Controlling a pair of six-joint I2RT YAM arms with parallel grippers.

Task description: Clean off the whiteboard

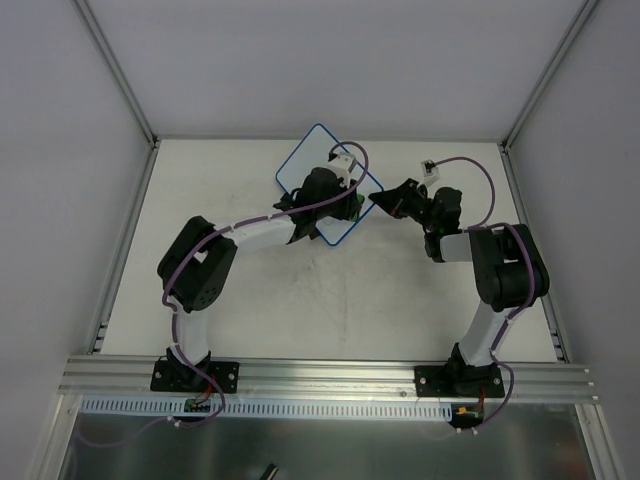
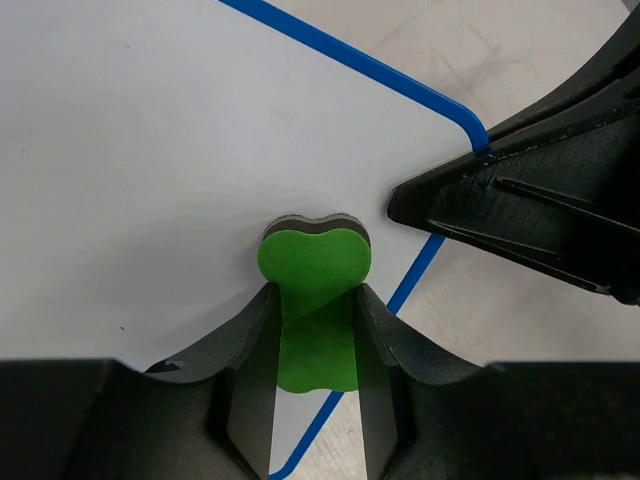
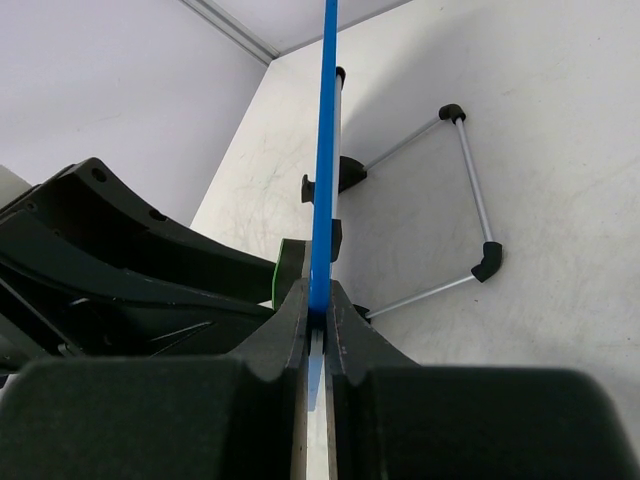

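The whiteboard [image 1: 303,162], white with a thin blue rim, sits at the back middle of the table, turned like a diamond. My left gripper [image 1: 347,207] is over its right part, shut on a green eraser block [image 2: 315,262] whose dark underside presses on the white face [image 2: 150,150]. No writing shows on the face around it. My right gripper [image 1: 377,200] is shut on the board's right corner; the rim [image 3: 325,150] runs edge-on between its jaws [image 3: 318,300]. Its fingers [image 2: 520,200] show in the left wrist view.
A wire stand [image 3: 470,190] of thin metal rods with black corner pieces lies on the table behind the board. Grey walls enclose the white table [image 1: 300,300] at the back and sides. An aluminium rail [image 1: 320,375] runs along the near edge.
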